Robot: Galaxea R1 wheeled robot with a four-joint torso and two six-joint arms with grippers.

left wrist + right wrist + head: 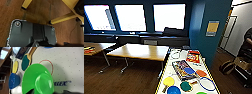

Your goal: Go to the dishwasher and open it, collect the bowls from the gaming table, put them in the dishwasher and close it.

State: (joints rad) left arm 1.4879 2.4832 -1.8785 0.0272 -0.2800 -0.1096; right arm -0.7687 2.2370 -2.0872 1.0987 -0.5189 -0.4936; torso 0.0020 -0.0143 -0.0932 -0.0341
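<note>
The long white bench (167, 64) with its yellow and black edge runs away from the robot in the head view, crowded with game gear. At its near end, toward the left edge, sits a yellow bowl (168, 81); just nearer, a blue bowl (173, 90) rests at the near edge, and a sliver of a green bowl (201, 93) shows toward the near right corner. Between them lies a dark green paddle (185, 86), beside a blue-rimmed racket (206, 83) by the right edge. Farther along the bench a blue disc (189, 70) lies on a flat game box (182, 69), an orange disc (201, 73) is just beside it, and a red box (193, 56) lies near the far end. In the right wrist view the green bowl (39, 79) looms large over the dotted white top, with the blue bowl (14, 81) near it; whether the right pincer grips the green bowl I cannot tell, since the fingers seem hidden. In the left wrist view the floor (41, 11) is brown wood planks crossed by yellow table legs (63, 19); the left pincer's state cannot be told either. A person (247, 40) stands at the right of the room.
</note>
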